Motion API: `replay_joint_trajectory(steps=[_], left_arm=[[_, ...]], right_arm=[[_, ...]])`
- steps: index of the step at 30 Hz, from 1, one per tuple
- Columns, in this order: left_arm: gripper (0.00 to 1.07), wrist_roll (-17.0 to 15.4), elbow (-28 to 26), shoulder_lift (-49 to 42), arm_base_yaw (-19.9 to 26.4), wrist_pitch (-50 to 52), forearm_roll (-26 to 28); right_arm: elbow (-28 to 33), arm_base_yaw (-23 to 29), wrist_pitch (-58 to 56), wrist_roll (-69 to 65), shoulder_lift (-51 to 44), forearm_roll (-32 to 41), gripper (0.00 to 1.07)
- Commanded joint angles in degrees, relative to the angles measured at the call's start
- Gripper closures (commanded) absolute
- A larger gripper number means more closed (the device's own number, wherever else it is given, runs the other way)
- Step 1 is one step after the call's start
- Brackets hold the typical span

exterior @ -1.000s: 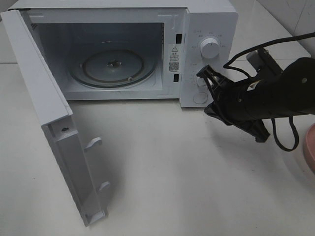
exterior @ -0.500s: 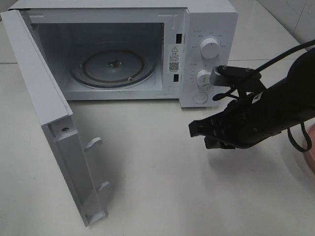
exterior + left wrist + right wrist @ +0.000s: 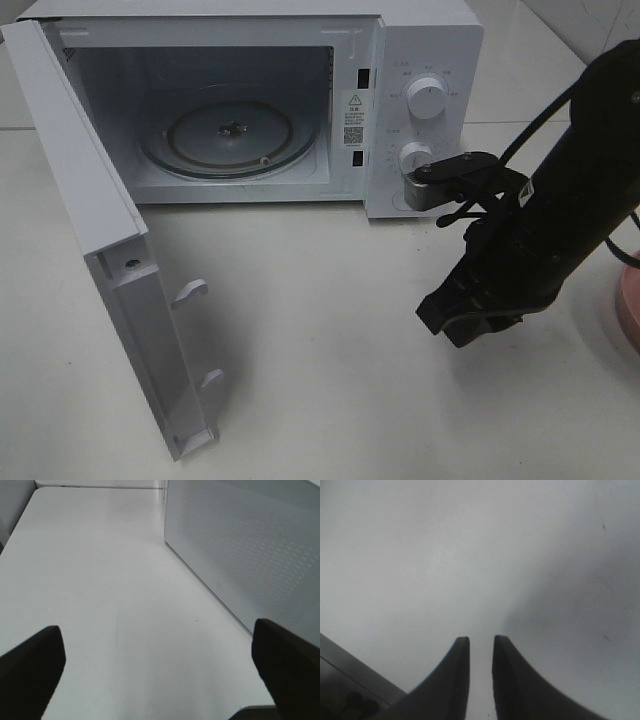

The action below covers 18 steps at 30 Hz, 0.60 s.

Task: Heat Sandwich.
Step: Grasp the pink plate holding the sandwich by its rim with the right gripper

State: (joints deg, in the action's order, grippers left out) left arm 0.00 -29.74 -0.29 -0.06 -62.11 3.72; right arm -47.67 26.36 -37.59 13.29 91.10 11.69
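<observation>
Just changed: the right gripper (image 3: 447, 318) was up against the control panel by the lower knob (image 3: 415, 157) a second ago; it is still by that knob but now points down over the counter (image 3: 320, 370)
Right gripper state: in the right wrist view its jaws stand a narrow slit apart with nothing between them, where they looked pressed together at the panel
Left gripper (image 3: 156, 645): spread wide and empty, low over the counter beside a perforated white panel (image 3: 240, 555)
Door (image 3: 90, 200): swung fully open in all three moments, unchanged
Turntable (image 3: 228, 130): bare glass, nothing loaded
Sandwich: not in any view; only a sliver of pink plate (image 3: 630, 300) shows at the right edge, its contents cut off
Meaning for the task: opening looks done, loading has not begun; the right arm probably turns to fetching the sandwich next, so the job is at an early stage
</observation>
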Motion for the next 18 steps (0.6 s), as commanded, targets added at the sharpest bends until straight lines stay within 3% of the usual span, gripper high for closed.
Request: replay_joint_trajectory(steps=[1, 4, 12, 13, 15, 18], left_arm=[[0.1, 0.4, 0.11, -0.97, -0.06, 0.8, 0.17], [0.1, 0.4, 0.11, -0.97, -0.06, 0.8, 0.17], [0.1, 0.4, 0.11, -0.97, -0.06, 0.8, 0.17], [0.1, 0.4, 0.11, -0.97, -0.06, 0.8, 0.17], [0.1, 0.4, 0.11, -0.97, -0.06, 0.8, 0.17], [0.1, 0.4, 0.11, -0.97, -0.06, 0.8, 0.17]], right_arm=[[-2.06, -0.4, -5.1, -3.09, -0.46, -4.53, 0.82], [-3.04, -0.4, -6.7, -5.39, -0.46, -6.82, 0.77], [-4.18, -3.32, -8.77, -8.37, -0.46, -10.94, 0.41], [-4.18, -3.32, -8.77, -8.37, -0.46, -10.94, 0.41], [-4.18, -5.1, -8.88, -8.37, -0.46, -11.69, 0.25], [-4.18, -6.65, -9.57, -8.37, -0.46, -13.41, 0.17]])
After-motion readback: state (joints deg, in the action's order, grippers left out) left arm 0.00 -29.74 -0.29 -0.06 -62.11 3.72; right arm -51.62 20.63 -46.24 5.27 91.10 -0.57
